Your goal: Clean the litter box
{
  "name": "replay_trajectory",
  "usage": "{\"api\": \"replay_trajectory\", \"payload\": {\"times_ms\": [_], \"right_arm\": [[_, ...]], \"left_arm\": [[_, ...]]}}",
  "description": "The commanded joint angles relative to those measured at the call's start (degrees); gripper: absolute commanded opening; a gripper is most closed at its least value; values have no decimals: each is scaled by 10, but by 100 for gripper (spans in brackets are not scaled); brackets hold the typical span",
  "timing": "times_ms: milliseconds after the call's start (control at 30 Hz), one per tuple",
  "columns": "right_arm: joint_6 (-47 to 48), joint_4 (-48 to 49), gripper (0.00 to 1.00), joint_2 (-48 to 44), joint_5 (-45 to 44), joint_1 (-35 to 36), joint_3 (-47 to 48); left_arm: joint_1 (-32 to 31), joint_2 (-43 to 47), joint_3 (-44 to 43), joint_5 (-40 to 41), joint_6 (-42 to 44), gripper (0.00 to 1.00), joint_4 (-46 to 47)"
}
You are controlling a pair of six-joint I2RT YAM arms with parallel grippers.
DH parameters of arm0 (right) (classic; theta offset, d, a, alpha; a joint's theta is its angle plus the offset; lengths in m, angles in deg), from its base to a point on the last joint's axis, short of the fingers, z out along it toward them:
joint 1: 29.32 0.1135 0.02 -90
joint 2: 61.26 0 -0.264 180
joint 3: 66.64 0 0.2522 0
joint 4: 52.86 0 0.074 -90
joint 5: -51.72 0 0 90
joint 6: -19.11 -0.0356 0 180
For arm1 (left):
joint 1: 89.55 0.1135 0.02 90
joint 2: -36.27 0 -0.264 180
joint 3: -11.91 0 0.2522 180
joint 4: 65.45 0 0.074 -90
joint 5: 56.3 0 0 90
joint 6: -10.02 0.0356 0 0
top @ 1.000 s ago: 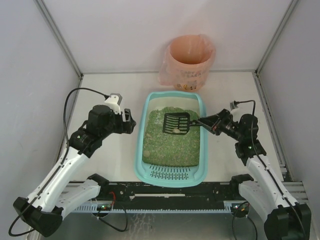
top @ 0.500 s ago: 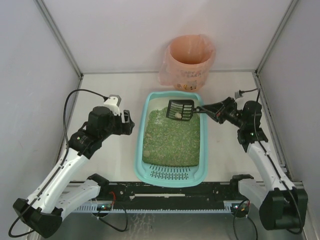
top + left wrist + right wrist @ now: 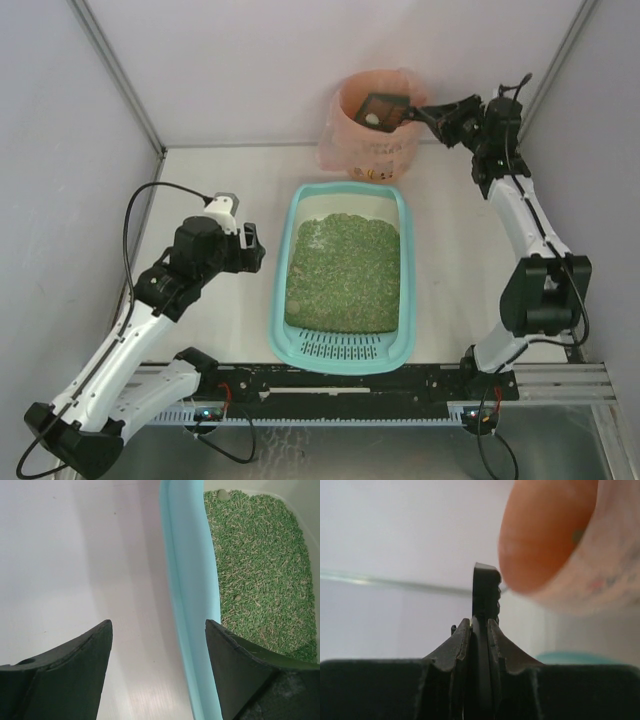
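The light-teal litter box (image 3: 282,262) lies in the middle of the table, filled with green litter (image 3: 345,270), its slotted grate end toward me. My right gripper (image 3: 425,111) is shut on the handle of the black slotted scoop (image 3: 381,109), held high over the mouth of the pink-bagged bin (image 3: 375,122); a pale clump (image 3: 371,118) lies in the scoop. In the right wrist view the scoop (image 3: 485,592) stands edge-on between the jaws (image 3: 479,625). My left gripper (image 3: 256,245) is open beside the box's left rim (image 3: 190,580), its jaws well above the table and clear of the rim.
The pink-bagged bin (image 3: 555,540) stands at the back wall behind the box. Grey walls close the table on three sides. Bare tabletop (image 3: 75,570) lies left of the box.
My right arm has swung the scoop with the clump from over the box's far end up and back over the bin. My left arm has stayed beside the box's left rim.
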Motion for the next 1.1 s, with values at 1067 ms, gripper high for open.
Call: {"api": "replay_trajectory", "payload": {"times_ms": [1067], "right_arm": [[885, 252, 0, 69, -281, 159, 149]], "left_arm": [[-1, 28, 21, -2, 3, 79, 21]]}}
